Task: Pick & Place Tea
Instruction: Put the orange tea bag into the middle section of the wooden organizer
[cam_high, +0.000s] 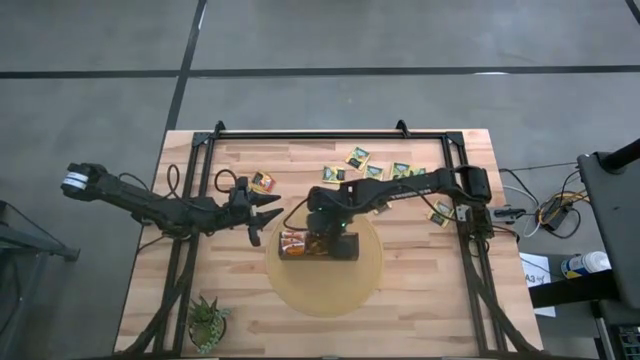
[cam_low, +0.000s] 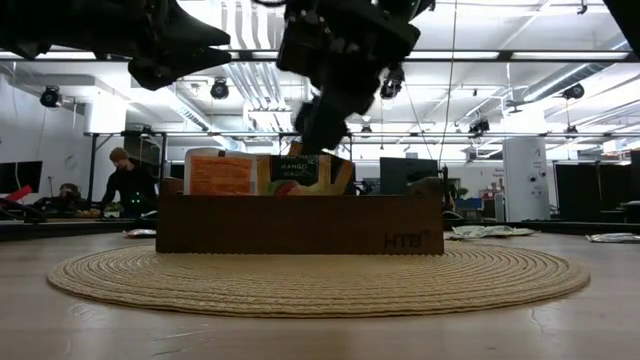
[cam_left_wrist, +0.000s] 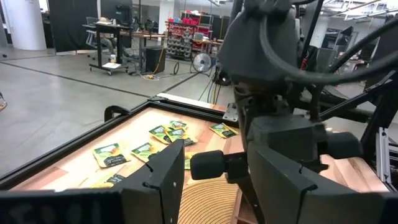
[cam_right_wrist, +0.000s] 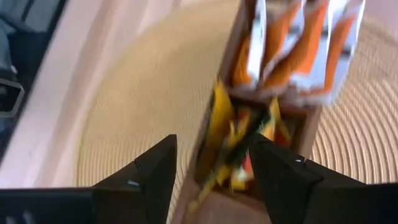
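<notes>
The small green plant (cam_high: 207, 322) sits near the worktop's (cam_high: 430, 300) front left corner. The left hand (cam_high: 262, 213) hovers over the worktop left of centre, fingers spread open and empty, just beside the round woven mat (cam_high: 325, 290). A single sachet (cam_high: 263, 182) lies behind it. On the mat stands the long wooden box (cam_low: 300, 223), with orange tea sachets (cam_low: 220, 174) upright in its left end and yellow-and-dark ones (cam_right_wrist: 239, 140) in the next compartment. The right hand (cam_high: 322, 238) hangs directly over the box, fingers apart on either side of those sachets; whether it grips one I cannot tell. More green-and-yellow sachets (cam_high: 358, 157) lie scattered along the worktop's back edge and toward its right side.
</notes>
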